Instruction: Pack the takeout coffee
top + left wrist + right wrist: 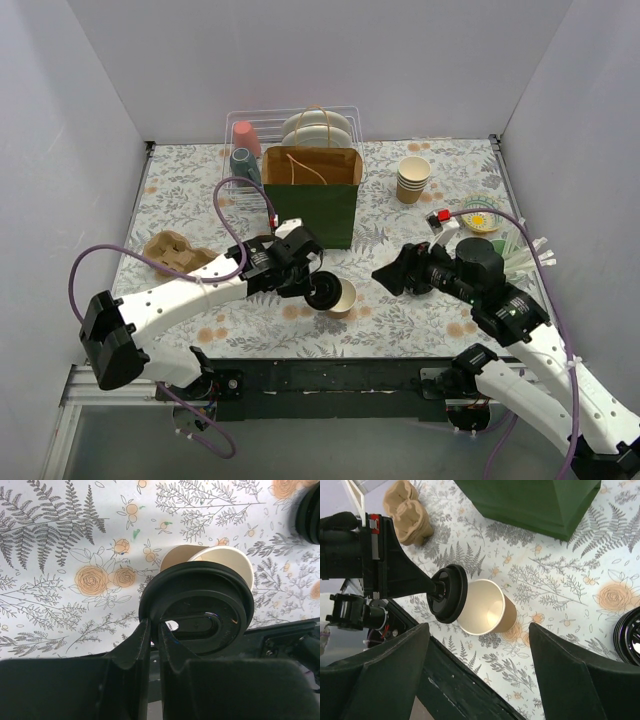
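Note:
A brown kraft-paper cup (345,298) stands open-topped and lidless near the table's front edge; it also shows in the right wrist view (485,607) and the left wrist view (222,560). My left gripper (308,284) is shut on the rim of a black round lid (323,293), held tilted on edge against the cup's left rim. The lid (200,607) fills the left wrist view and also shows in the right wrist view (451,594). My right gripper (386,273) is open and empty, hovering just right of the cup with its jaws wide apart.
A green paper bag (313,195) with kraft lining stands open behind the cup. A stack of lidless tan cups (413,179) is at the back right. A pulp cup carrier (177,252) lies at the left. A wire dish rack (293,135) is at the back.

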Controlling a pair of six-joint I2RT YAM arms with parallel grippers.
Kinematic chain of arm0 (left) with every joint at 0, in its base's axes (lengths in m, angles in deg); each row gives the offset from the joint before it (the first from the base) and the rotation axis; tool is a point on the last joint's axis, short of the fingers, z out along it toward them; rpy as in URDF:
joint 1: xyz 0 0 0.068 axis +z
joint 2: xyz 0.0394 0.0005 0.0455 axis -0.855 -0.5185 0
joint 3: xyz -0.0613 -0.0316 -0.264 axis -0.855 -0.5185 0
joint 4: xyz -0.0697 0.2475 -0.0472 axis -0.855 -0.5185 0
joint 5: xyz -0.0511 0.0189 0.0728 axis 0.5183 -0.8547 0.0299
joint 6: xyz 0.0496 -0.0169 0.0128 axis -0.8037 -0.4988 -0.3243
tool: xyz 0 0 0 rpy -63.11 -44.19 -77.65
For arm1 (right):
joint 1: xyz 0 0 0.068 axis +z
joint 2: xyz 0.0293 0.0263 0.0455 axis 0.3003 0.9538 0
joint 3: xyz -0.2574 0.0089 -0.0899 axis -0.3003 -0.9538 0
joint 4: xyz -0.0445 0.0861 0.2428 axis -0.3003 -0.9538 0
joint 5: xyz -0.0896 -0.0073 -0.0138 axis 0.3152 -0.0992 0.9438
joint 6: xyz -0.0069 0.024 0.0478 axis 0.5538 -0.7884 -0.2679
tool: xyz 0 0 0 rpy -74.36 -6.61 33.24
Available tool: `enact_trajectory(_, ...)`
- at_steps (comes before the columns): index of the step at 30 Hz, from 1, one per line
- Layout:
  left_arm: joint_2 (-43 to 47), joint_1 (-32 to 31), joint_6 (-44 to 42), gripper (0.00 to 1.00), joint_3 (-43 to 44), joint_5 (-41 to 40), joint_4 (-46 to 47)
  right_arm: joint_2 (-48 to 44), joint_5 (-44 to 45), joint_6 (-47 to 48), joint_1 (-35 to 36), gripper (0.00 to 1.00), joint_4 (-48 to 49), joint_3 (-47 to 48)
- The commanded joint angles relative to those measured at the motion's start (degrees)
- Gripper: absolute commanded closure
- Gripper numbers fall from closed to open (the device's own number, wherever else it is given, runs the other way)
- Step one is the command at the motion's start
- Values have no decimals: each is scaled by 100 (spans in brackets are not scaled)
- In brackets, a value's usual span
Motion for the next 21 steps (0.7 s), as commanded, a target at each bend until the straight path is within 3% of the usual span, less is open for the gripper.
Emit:
enact_trajectory(1,-131,-155,46,100,237,-234,-171,11,-195,41,20,14,276,-273)
enact_trajectory(21,-1080,-323,2,96,1010,-146,-276,-288,-265,59,20,15,400,-704)
